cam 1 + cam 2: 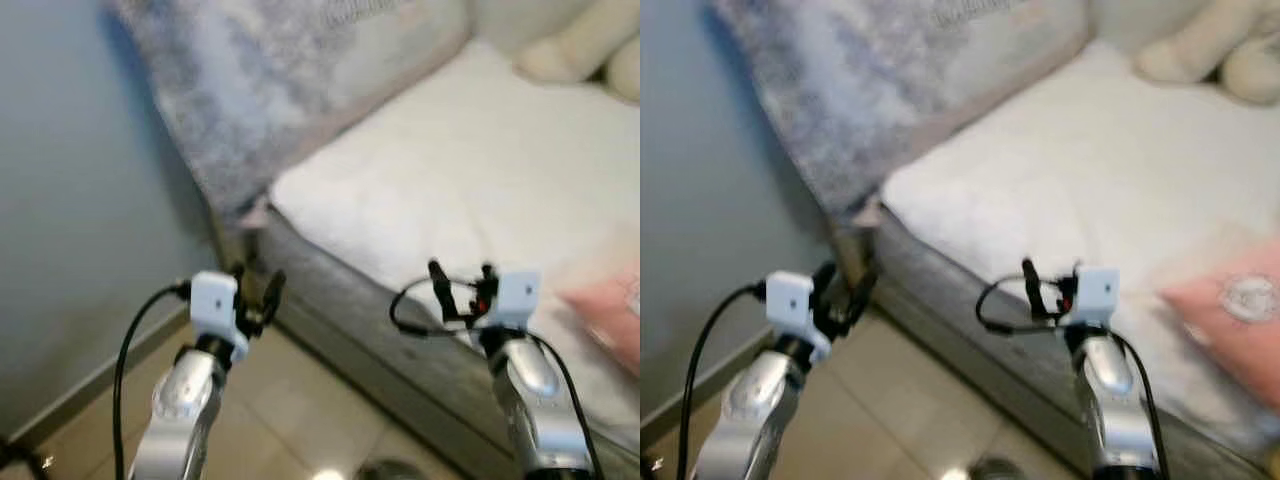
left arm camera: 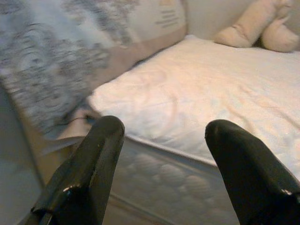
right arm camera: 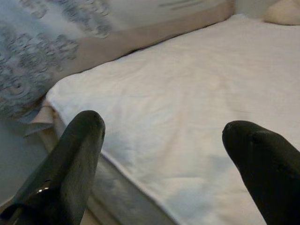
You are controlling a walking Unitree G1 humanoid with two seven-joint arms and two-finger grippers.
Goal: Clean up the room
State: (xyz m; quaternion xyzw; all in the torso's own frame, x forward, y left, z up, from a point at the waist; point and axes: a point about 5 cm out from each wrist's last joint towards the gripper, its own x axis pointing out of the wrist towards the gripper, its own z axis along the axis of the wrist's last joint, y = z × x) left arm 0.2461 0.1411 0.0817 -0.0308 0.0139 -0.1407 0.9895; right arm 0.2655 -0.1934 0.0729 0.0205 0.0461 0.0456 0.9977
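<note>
1. A pale blue-grey wall [image 1: 70,200] fills the left of the frame, with beige floor tiles [image 1: 300,420] below it.
2. The left gripper [image 1: 255,295] sits lower left, raised over the tiles by the bed corner; its two black fingers [image 2: 89,173] are spread apart and empty.
3. A large grey-blue patterned pillow with a beige border [image 1: 270,80] leans across the upper centre, at the head of the bed.
4. The white quilted mattress cover [image 1: 450,190] runs from centre to right, rumpled and softly blurred, on a grey bed base [image 1: 400,350].
5. The right gripper [image 1: 462,280] hovers lower right of centre above the mattress edge, fingers [image 3: 70,164] wide apart, gripping nothing.
6. A cream plush toy [image 1: 580,45] lies upper right.
7. A pink cushion with a pale round emblem [image 1: 1240,315] rests on the bed at the right edge.
</note>
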